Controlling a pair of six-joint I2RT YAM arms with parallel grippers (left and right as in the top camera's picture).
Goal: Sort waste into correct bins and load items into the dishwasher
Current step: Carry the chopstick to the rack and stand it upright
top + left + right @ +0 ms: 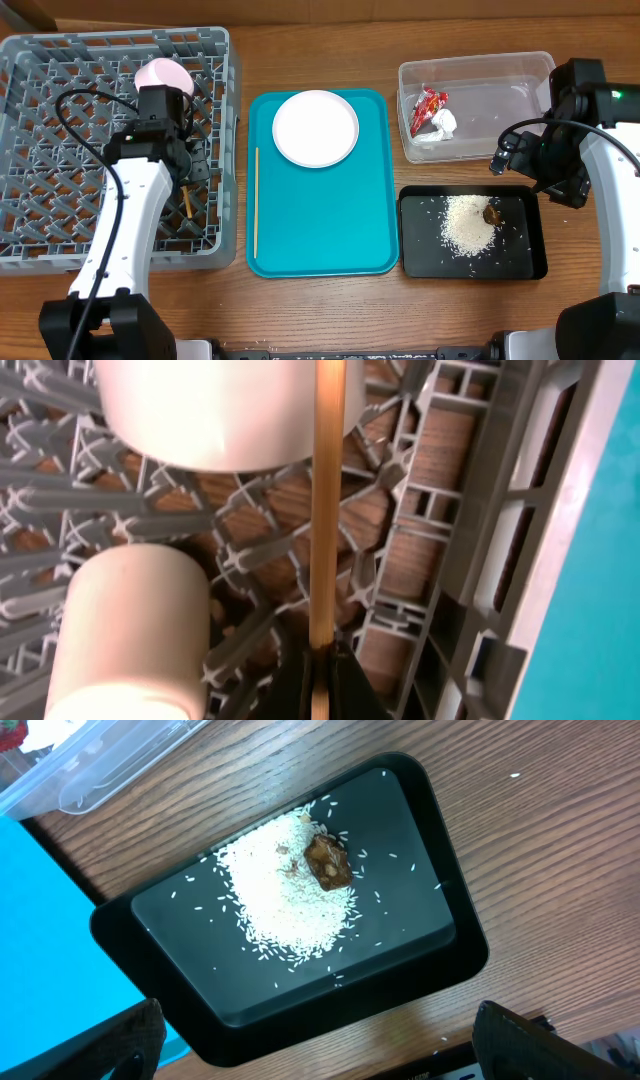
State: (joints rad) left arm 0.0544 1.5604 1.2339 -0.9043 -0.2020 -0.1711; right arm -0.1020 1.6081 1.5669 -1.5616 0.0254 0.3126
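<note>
My left gripper (190, 176) is over the grey dish rack (60, 60) and is shut on a thin wooden chopstick (186, 203). In the left wrist view the chopstick (325, 510) runs up from the jaws (320, 685) above the lattice, across the right part of the upper of two pink bowls (220, 410) (130, 630). A second chopstick (256, 200) and the white plate (315, 128) lie on the teal tray (330, 240). The clear tub (500, 75) holds the red wrapper (428, 106) and the tissue (442, 126). The black tray (400, 950) holds rice (285, 895) and the brown scrap (328, 860). My right gripper (330, 1055) is open and empty above the black tray's edge.
A pink bowl (163, 75) lies in the rack's far right part. The rack wall (500, 560) stands between my left gripper and the teal tray (610, 620). The wooden table (560, 840) shows right of the black tray. The clear tub's corner (100, 760) shows in the right wrist view.
</note>
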